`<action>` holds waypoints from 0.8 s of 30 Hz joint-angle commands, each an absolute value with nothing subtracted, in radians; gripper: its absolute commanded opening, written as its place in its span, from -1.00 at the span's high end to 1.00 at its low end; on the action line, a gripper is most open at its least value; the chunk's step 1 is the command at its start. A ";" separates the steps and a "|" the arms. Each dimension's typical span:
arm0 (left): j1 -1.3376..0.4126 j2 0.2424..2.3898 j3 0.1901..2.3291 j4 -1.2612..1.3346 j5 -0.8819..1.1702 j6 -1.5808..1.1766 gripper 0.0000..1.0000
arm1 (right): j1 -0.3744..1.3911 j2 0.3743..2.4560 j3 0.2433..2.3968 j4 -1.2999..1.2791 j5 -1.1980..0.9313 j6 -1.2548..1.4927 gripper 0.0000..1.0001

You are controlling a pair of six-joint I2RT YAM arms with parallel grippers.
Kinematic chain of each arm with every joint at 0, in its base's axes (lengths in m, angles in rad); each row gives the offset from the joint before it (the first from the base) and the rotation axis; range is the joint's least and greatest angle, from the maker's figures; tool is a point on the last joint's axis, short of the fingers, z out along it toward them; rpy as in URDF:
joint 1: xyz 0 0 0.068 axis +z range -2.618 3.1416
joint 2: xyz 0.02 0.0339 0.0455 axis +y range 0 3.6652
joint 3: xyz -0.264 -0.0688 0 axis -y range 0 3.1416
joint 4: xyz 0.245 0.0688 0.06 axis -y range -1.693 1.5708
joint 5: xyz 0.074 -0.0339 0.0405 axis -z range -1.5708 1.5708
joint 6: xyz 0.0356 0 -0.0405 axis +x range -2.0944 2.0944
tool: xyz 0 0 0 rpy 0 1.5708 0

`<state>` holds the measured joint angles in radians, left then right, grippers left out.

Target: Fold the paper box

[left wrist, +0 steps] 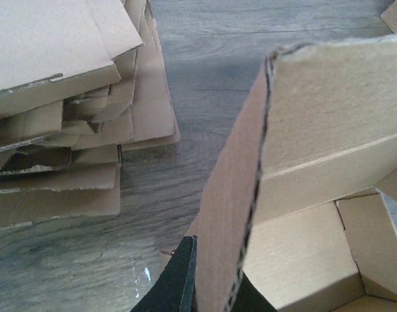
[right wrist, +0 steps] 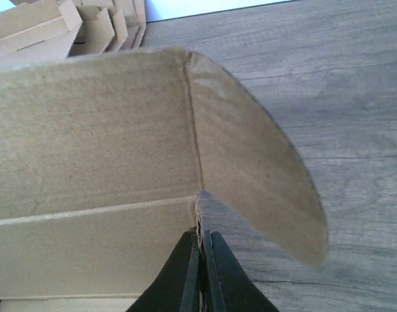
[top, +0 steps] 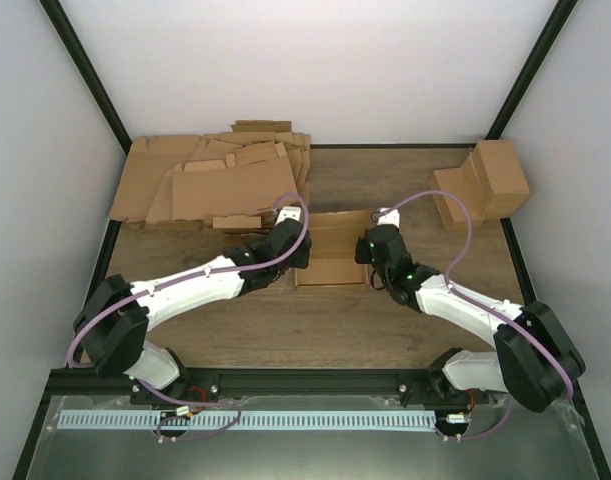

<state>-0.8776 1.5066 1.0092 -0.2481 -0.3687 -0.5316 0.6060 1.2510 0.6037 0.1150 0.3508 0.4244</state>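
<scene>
Paper box [top: 332, 252] of plain brown cardboard, shallow, sits centred on the wooden table [top: 385, 325] between both arms. The left gripper [left wrist: 214, 250] pinches the left side of its raised lid, the right gripper [right wrist: 200, 235] the right side.

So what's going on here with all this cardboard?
Two robot arms are folding a cardboard box in the middle of the table. The left fingers pinch the left side of its lid and the right fingers the right side, the lid raised. It's only half formed: one flap sticks out loose. Flat sheets are heaped at far left, folded boxes at far right.
</scene>
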 commanded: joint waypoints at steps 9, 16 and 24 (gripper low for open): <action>-0.971 1.495 0.942 -0.140 -0.451 -0.692 0.92 | 0.696 1.190 0.488 0.197 0.365 0.499 0.81; -0.980 1.522 0.920 -0.156 -0.430 -0.783 0.92 | 0.697 1.185 0.456 0.157 0.342 0.523 0.82; -1.024 1.575 0.944 -0.150 -0.453 -0.878 0.92 | 0.696 1.161 0.403 0.177 0.321 0.529 0.83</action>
<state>-0.9848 1.5269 0.9222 -0.1986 -0.4931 -0.8089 0.6762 1.1629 0.4263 0.1883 0.3679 0.5117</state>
